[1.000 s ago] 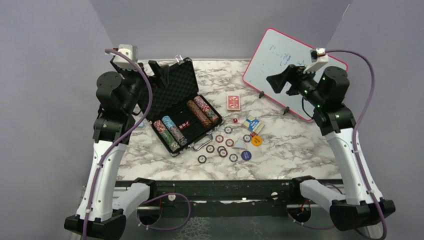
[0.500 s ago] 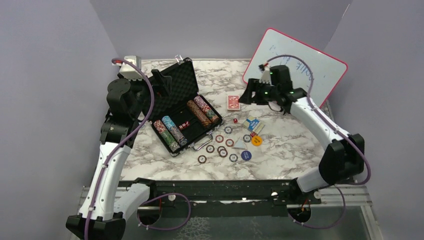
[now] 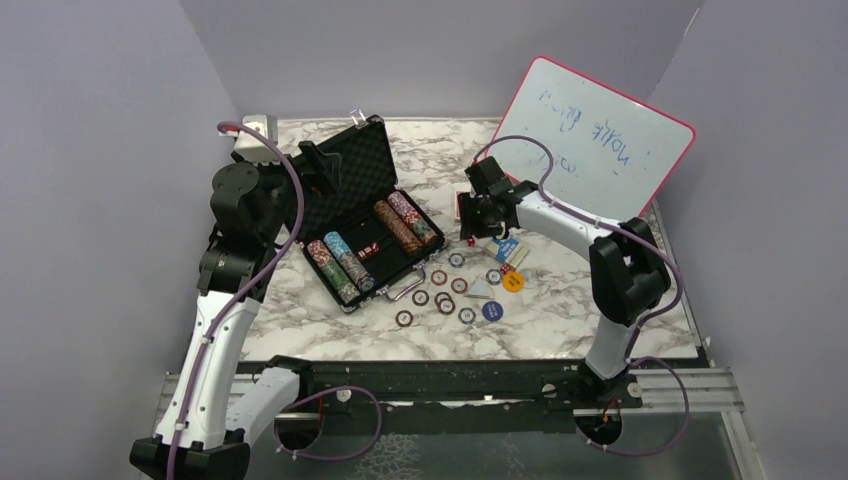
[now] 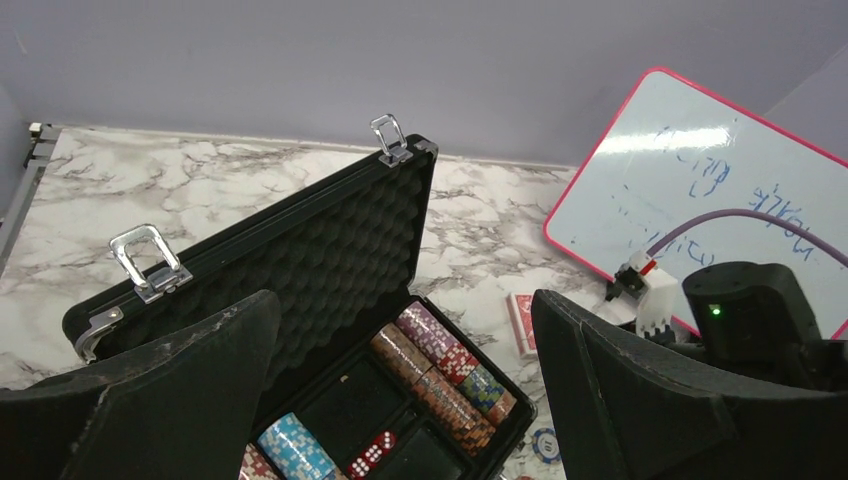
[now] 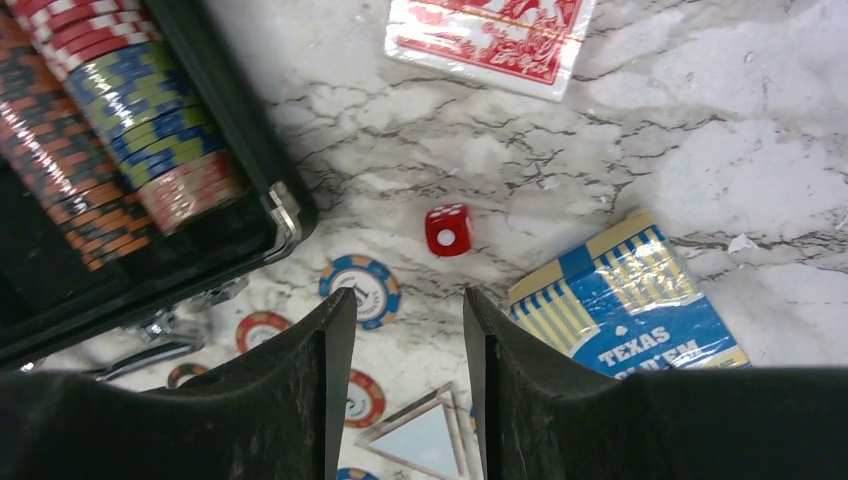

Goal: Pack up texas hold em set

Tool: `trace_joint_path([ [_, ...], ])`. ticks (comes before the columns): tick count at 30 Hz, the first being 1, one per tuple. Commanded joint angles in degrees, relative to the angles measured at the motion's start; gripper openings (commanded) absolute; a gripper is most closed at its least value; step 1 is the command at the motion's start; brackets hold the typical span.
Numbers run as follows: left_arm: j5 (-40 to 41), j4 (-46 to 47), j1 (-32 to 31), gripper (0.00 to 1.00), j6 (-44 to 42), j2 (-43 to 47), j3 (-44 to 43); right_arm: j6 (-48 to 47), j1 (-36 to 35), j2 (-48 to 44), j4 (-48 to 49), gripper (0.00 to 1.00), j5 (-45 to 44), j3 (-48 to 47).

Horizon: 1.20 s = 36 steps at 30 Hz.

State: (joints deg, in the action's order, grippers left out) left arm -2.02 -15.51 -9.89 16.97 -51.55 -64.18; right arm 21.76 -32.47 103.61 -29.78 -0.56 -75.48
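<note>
Open briefcase (image 3: 352, 172) holds rows of chips (image 3: 340, 262) and red dice (image 4: 370, 455)

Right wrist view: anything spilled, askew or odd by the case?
Nothing looks damaged, but the set is scattered on the marble outside the open case: a lone red die, a red card deck lying askew, the blue Texas Hold'em deck beside the die, and loose chips off the case's corner.

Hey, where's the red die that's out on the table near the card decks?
In the right wrist view, the red die lies just ahead of the right gripper, between the red card deck and blue card deck, right of the black case.
</note>
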Motion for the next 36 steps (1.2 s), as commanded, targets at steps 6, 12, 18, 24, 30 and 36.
trace_joint_path([
  [6, 1.09, 0.73, -0.39, 0.99, 2.53, 1.6, 1.87, -2.92, -0.4, 4.92, -0.06, 0.41, -7.3, -2.87],
  [12, 1.2, 0.86, -0.47, 0.99, 2.73, 1.04, 1.8, -5.6, -0.4, 6.78, 2.0, 0.41, -5.25, -3.59],
  [18, 0.93, 1.07, -0.48, 0.99, 2.9, 0.57, 1.45, -6.86, -0.4, 8.15, 2.04, 0.41, -3.91, -4.52],
  [24, 0.98, 1.05, -0.48, 0.99, 2.89, 1.03, 1.96, -8.75, -0.4, 8.87, 2.31, 0.32, -2.91, -4.65],
  [30, 1.08, 1.07, -0.57, 0.99, 2.81, 1.14, 2.07, -9.98, -0.99, 9.45, 1.7, 0.38, -1.86, -5.02],
  [36, 1.18, 0.99, -0.65, 0.99, 2.81, 1.33, 2.37, -10.64, -1.44, 10.1, 1.41, 0.37, -2.58, -5.02],
])
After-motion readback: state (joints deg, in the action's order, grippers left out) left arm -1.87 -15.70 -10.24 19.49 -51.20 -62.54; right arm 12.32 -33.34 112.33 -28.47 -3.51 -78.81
